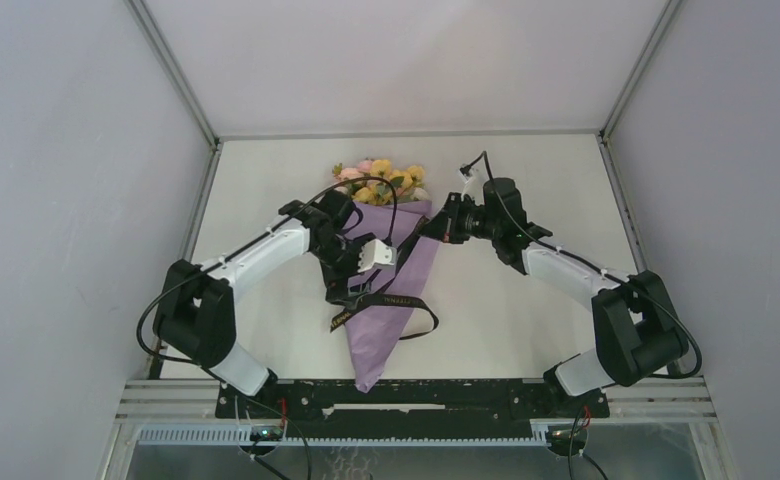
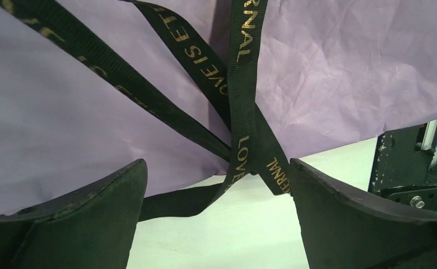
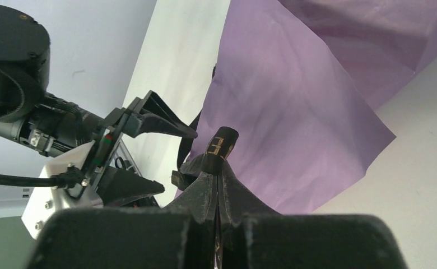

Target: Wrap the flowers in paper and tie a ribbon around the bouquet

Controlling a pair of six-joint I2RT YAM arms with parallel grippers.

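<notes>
The floppy ribbon looks slippery; grab it near its crossing. The right gripper pinches it at 2 o'clock of the paper. The left gripper is wide open.

The top external camera looks down from above and behind the arm bases, taking in the whole table. The left wrist camera sits very near the ribbon and paper; the right wrist camera looks past the right gripper at that same paper and the left gripper.
</notes>
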